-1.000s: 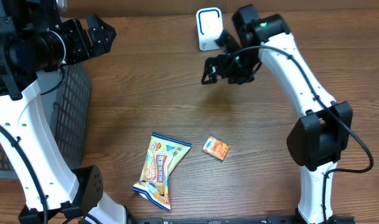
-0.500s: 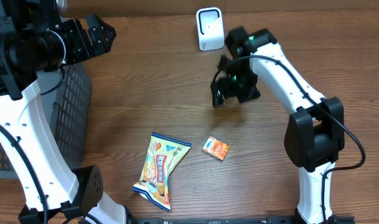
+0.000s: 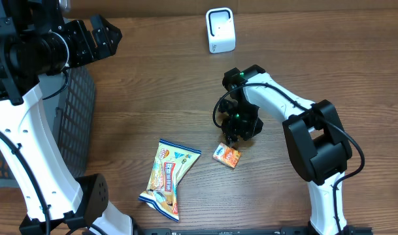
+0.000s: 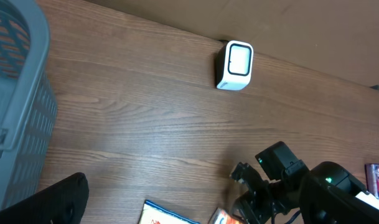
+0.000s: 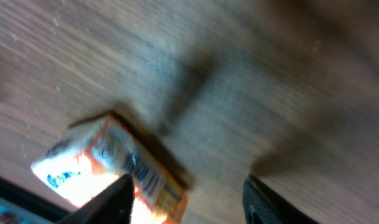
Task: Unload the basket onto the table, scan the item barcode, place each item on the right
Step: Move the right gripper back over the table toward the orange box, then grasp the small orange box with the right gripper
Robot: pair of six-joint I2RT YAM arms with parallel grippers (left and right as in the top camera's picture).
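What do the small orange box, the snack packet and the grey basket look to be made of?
Orange box: probably printed cardboard, going by its straight edges and flat faces. Snack packet: likely thin plastic film, glossy print, crimped ends, wrinkled body. Grey basket: seems moulded plastic, matte, with a lattice wall and smooth rim.

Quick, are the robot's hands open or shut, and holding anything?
Left gripper: open, holding nothing.
Right gripper: open, fingers apart at the small orange box, nothing gripped.
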